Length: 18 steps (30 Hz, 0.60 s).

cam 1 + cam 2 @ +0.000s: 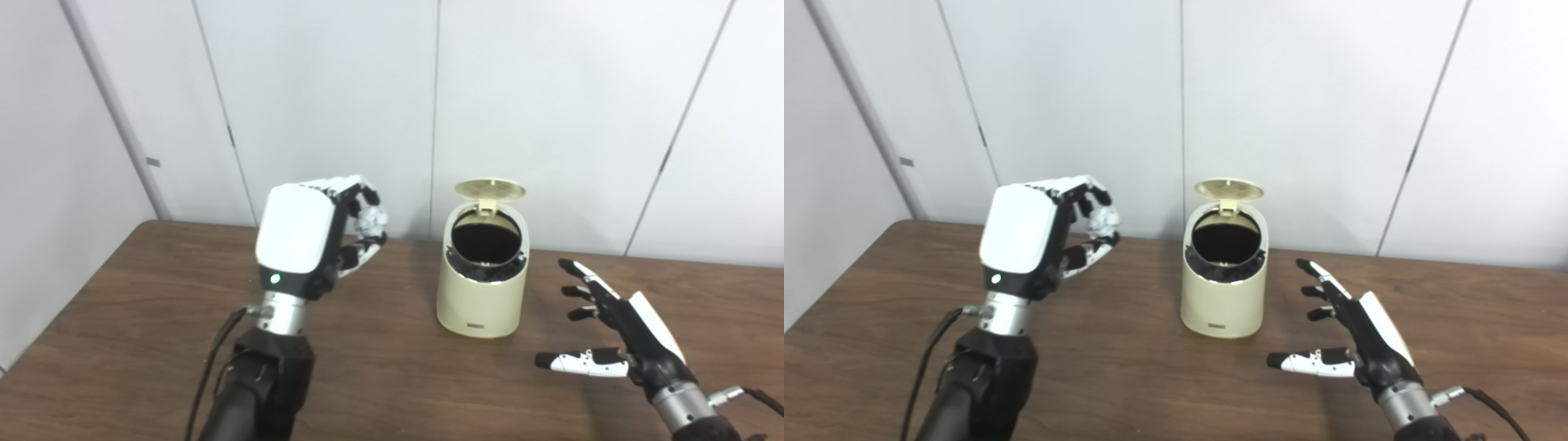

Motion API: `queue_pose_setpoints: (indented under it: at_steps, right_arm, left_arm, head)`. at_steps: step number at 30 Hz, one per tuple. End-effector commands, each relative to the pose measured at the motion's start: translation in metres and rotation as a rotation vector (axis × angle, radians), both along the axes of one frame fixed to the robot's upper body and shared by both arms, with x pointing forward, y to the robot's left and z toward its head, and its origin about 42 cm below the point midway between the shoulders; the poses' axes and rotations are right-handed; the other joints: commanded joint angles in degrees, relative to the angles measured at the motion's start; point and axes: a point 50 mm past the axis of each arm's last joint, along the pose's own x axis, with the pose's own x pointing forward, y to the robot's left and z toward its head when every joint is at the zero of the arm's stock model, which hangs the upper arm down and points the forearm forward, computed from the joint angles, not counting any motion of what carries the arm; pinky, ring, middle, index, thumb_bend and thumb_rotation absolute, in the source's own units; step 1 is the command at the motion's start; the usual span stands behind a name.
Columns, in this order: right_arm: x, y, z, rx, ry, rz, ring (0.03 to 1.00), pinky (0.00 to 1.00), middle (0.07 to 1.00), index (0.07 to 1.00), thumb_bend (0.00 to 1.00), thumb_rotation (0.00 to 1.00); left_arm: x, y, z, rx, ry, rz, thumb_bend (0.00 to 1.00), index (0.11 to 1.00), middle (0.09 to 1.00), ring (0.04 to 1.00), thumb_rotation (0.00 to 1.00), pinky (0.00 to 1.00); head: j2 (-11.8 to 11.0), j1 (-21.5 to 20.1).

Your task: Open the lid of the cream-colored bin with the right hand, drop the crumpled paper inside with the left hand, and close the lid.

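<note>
Two robot hands are raised over a brown wooden counter (392, 380), with a small cream-colored bin (482, 288) standing upright between them, toward the back of the counter near a pale panelled wall (331, 92).

On one side, the left hand (318, 236) is held up well above the counter, its white back facing the camera. Its fingers (358, 187) are curled inward and clenched around a small crumpled paper (369, 222), a white wad pinched between the fingertips and the thumb. A green light glows at the wrist. This hand is beside the bin, not over its opening, and apart from it.

On the other side, the right hand (1350, 334) is lower, but still well above the counter. It is released: the fingers are spread and stretched forward, the thumb (1311, 361) sticks out sideways toward the bin, and it holds nothing. It does not touch the bin.

At the top of the bin, the round lid (490, 189) is flipped up on its rear hinge and stands open. The opening faces the camera and looks dark inside.

Both views show nearly the same scene. From the right eye the paper wad appears slightly clearer against the dark fingertips; from the left eye the right arm's cable (762, 398) is cut off at the picture edge.
</note>
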Motion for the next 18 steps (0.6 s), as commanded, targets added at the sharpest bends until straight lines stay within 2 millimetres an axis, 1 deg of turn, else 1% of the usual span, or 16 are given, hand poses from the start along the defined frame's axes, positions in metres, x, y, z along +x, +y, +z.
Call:
queue_pose_setpoints:
  at_steps: [1,3,4,9,14,16,18]
  right_arm:
    - [0.004,0.005,0.017,0.000,-0.093,0.017,0.845,0.68,0.939,0.906,0.74,0.22]
    - [0.004,0.007,0.017,-0.001,-0.097,0.022,0.845,0.67,0.942,0.906,0.74,0.25]
    - [0.004,0.008,0.017,-0.001,-0.096,0.023,0.845,0.66,0.942,0.905,0.74,0.25]
    - [0.003,0.013,0.015,-0.008,-0.099,0.020,0.829,0.65,0.932,0.902,0.74,0.25]
    - [0.002,0.016,0.015,-0.021,-0.103,0.017,0.818,0.61,0.935,0.902,0.74,0.25]
    - [0.002,0.017,0.015,-0.020,-0.104,0.017,0.820,0.59,0.935,0.903,0.74,0.26]
    - [0.002,0.018,0.016,-0.019,-0.108,0.017,0.821,0.61,0.933,0.903,0.74,0.26]
  left_arm:
    - [0.008,-0.011,0.020,-0.006,-0.093,-0.033,0.52,0.524,0.411,0.340,0.00,0.24]
    - [0.013,-0.021,0.020,-0.012,-0.089,-0.046,0.52,0.491,0.461,0.324,0.00,0.22]
    - [0.015,-0.025,0.019,-0.014,-0.087,-0.051,0.53,0.487,0.467,0.323,0.00,0.22]
    - [0.025,-0.046,0.017,-0.037,-0.081,-0.102,0.53,0.483,0.472,0.289,0.00,0.18]
    - [0.032,-0.056,0.012,-0.035,-0.062,-0.134,0.53,0.483,0.472,0.317,0.00,0.21]
    - [0.035,-0.061,0.011,-0.029,-0.058,-0.144,0.53,0.483,0.473,0.308,0.00,0.20]
    - [0.037,-0.065,0.010,-0.028,-0.054,-0.153,0.53,0.483,0.473,0.308,0.00,0.19]
  head:
    - [0.0,0.0]
    - [-0.4,-0.7]
    - [-0.4,-0.7]
    - [-0.8,-2.3]
    - [-1.3,-3.2]
    - [-1.3,-3.5]
    - [-1.4,-3.8]
